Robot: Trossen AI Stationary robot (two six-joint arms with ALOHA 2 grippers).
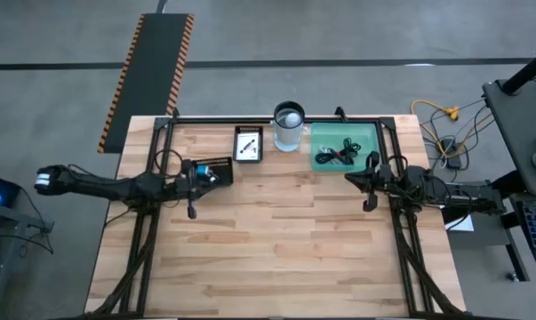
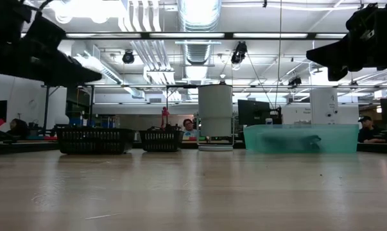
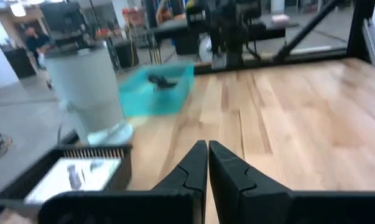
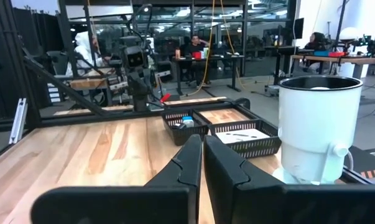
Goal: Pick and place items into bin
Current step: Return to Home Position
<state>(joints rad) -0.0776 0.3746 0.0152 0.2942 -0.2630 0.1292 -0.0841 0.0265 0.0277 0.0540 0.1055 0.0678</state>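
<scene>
The left arm (image 1: 116, 185) comes in across the left edge of the bench (image 1: 276, 258), stretched out level and pointing toward the bench's middle. The left tool (image 1: 211, 174) sits over the far-left part of the bench, its fingers (image 3: 193, 167) pressed together with only a hairline slit between them. The right arm (image 1: 445, 191) mirrors it from the bench's right edge, also level and pointing inward. The right tool (image 1: 351, 178) hangs over the far-right part of the bench, its fingers (image 4: 188, 159) likewise closed tip to tip. In the low view both arms are raised well clear of the bench top.
</scene>
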